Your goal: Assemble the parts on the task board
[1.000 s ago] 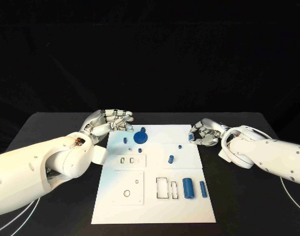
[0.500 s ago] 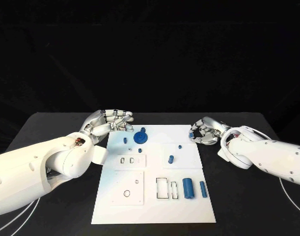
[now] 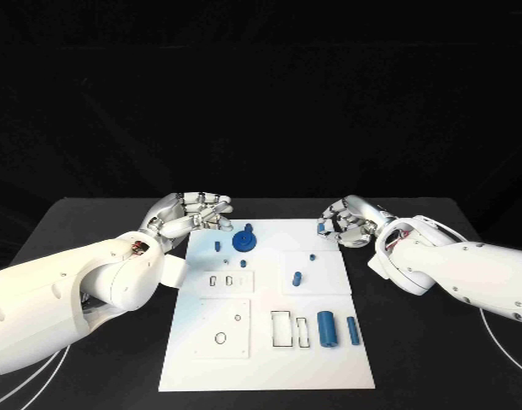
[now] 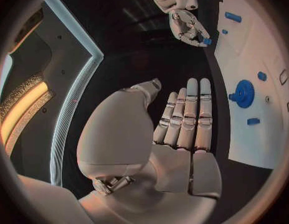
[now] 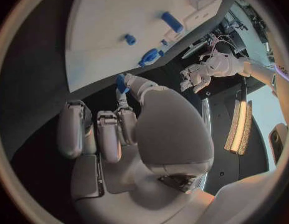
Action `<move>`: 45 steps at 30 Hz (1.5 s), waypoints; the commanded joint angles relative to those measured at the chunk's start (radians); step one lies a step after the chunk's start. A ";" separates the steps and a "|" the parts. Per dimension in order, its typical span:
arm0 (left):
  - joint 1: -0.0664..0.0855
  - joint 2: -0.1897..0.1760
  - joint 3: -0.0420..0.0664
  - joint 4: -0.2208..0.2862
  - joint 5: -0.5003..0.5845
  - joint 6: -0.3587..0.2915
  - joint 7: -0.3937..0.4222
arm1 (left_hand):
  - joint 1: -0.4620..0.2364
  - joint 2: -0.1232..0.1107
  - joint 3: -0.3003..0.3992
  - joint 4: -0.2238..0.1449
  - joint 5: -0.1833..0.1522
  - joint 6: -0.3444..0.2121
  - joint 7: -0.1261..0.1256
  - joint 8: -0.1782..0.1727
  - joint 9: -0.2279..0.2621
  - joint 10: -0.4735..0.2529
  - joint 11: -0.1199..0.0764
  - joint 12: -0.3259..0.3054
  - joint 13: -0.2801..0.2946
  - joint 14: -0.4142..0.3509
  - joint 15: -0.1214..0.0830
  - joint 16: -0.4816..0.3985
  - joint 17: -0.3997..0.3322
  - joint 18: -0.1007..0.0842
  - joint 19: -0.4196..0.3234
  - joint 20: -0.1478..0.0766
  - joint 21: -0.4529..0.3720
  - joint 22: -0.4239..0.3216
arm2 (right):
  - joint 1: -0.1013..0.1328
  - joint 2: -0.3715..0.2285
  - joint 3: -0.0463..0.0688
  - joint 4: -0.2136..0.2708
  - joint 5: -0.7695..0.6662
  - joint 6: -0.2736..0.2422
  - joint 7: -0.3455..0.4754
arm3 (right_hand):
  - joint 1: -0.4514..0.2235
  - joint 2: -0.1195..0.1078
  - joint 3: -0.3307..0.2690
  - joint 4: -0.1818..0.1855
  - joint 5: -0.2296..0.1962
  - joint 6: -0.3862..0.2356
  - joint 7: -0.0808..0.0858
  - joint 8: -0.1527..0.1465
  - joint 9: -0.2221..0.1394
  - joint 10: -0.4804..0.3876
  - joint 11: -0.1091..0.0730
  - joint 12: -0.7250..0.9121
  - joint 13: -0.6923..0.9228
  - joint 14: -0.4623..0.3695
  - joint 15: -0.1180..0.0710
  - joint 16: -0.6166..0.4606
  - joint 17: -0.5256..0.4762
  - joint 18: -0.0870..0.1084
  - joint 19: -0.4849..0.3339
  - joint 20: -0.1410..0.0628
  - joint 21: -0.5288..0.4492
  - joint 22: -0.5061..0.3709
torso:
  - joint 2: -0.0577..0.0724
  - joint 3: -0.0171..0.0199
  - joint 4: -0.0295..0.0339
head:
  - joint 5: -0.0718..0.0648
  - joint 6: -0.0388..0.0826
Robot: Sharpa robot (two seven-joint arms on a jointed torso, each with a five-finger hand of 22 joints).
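Right hand [image 3: 349, 224] sits at the far right corner of the task board [image 3: 269, 342], fingers curled in. A small blue part [image 5: 121, 82] is pinched between the thumb and a fingertip: the right wrist view shows the blue piece at the tip of the thumb, against the neighbouring finger. The left wrist view shows the same hand [image 4: 187, 26] from across the board with a blue piece [image 4: 207, 41] at its fingertips. The remaining fingers [image 5: 72, 129] lie side by side, bent, apart from the part.

Left hand [image 3: 194, 212] is at the far left corner of the board, just off its edge. In the left wrist view its fingers [image 4: 188, 115] are straight and lie close together, the thumb [image 4: 146, 89] set a little apart; nothing is between them. The hand holds nothing.

Blue gear [image 3: 244, 241] stands on the board just beside the left hand's fingertips, not touching them. A small blue peg [image 3: 218, 244] lies near it, on the side toward the left hand. A small blue piece [image 3: 311, 255] lies on the board near the right hand, apart from its fingers. A short blue pin [image 3: 296, 276] lies mid-board, well apart from both hands. The blue cylinder [image 3: 327, 328] and a thin blue rod [image 3: 353, 330] lie side by side at the near right of the board, far from all fingers.
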 commanded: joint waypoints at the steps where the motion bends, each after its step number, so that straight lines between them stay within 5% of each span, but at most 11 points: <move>1: 0.001 0.004 0.000 -0.009 -0.002 0.011 0.007 | -0.009 0.004 -0.004 0.000 -0.004 -0.007 0.035 -0.003 0.001 0.005 0.000 -0.004 0.002 -0.006 0.001 0.003 0.001 0.012 -0.006 0.001 0.003 -0.001 | 0.006 0.009 0.000 0.055 -0.023 -0.006 -0.100 | -0.006 0.005 0.005 -0.003 0.002 -0.013 0.002 0.041 0.034 -0.006 0.000 -0.005 0.059 0.093 -0.007 0.003 0.216 -0.007 0.003 -0.007 0.008 0.046 | -0.006 -0.0019 -0.0037 | 0.000 -0.003; 10: 0.001 0.013 0.000 -0.027 -0.001 0.011 0.012 | -0.010 0.003 -0.004 0.000 -0.004 -0.007 0.035 -0.003 0.001 0.005 0.000 -0.004 0.002 -0.007 0.001 0.002 0.002 0.012 -0.007 0.001 0.003 -0.001 | -0.002 0.090 -0.001 0.154 -0.114 -0.003 -0.207 | -0.019 0.002 0.006 -0.002 0.001 -0.015 0.001 0.048 0.037 -0.002 0.000 -0.001 0.064 0.094 -0.006 0.004 0.221 -0.011 0.011 -0.007 0.019 0.058 | -0.015 -0.0069 -0.0016 | 0.020 -0.013; 21: 0.001 0.018 0.000 -0.047 0.001 0.007 0.014 | -0.010 0.003 -0.005 0.001 -0.004 -0.007 0.035 -0.003 0.001 0.006 0.000 -0.005 0.002 -0.008 0.001 0.002 0.002 0.012 -0.007 0.001 0.003 -0.002 | -0.035 0.203 -0.004 0.161 -0.253 0.007 -0.277 | -0.028 -0.005 0.006 -0.003 0.001 -0.014 -0.001 0.056 0.041 0.006 -0.002 0.007 0.073 0.096 -0.007 0.007 0.227 -0.012 0.018 -0.007 0.027 0.066 | -0.023 -0.0145 0.0016 | 0.025 -0.024; 30: 0.001 0.019 0.000 -0.047 0.000 0.008 0.011 | -0.009 0.004 -0.005 0.001 -0.004 -0.007 0.035 -0.003 0.002 0.006 0.000 -0.005 0.002 -0.008 0.001 0.002 0.003 0.012 -0.007 0.001 0.002 -0.002 | -0.061 0.262 -0.005 0.133 -0.307 0.023 -0.344 | -0.041 -0.009 0.006 -0.002 0.001 -0.014 -0.002 0.062 0.043 0.008 -0.003 0.008 0.074 0.096 -0.008 0.006 0.226 -0.011 0.017 -0.008 0.024 0.063 | -0.020 -0.0123 0.0012 | 0.031 -0.027; 33: 0.001 0.020 0.000 -0.046 -0.001 0.010 0.010 | -0.009 0.004 -0.005 0.001 -0.004 -0.007 0.036 -0.003 0.002 0.005 0.000 -0.006 0.002 -0.009 0.002 0.001 0.003 0.012 -0.008 0.002 0.002 -0.002 | -0.071 0.277 -0.006 0.124 -0.320 0.027 -0.357 | -0.043 -0.009 0.006 -0.001 0.001 -0.014 -0.003 0.063 0.044 0.009 -0.003 0.009 0.075 0.096 -0.009 0.006 0.226 -0.012 0.017 -0.008 0.024 0.064 | -0.020 -0.0115 0.0024 | 0.044 -0.030; 45: 0.001 0.022 0.000 -0.044 -0.001 0.015 0.009 | -0.009 0.004 -0.005 0.001 -0.004 -0.007 0.036 -0.003 0.002 0.005 0.000 -0.006 0.002 -0.009 0.002 0.001 0.003 0.012 -0.008 0.002 0.002 -0.002 | -0.104 0.320 -0.006 0.094 -0.343 0.032 -0.374 | -0.047 -0.013 0.006 -0.002 0.001 -0.014 -0.004 0.065 0.044 0.010 -0.004 0.009 0.076 0.096 -0.009 0.007 0.228 -0.012 0.018 -0.009 0.025 0.065 | -0.019 -0.0100 0.0027 | 0.047 -0.035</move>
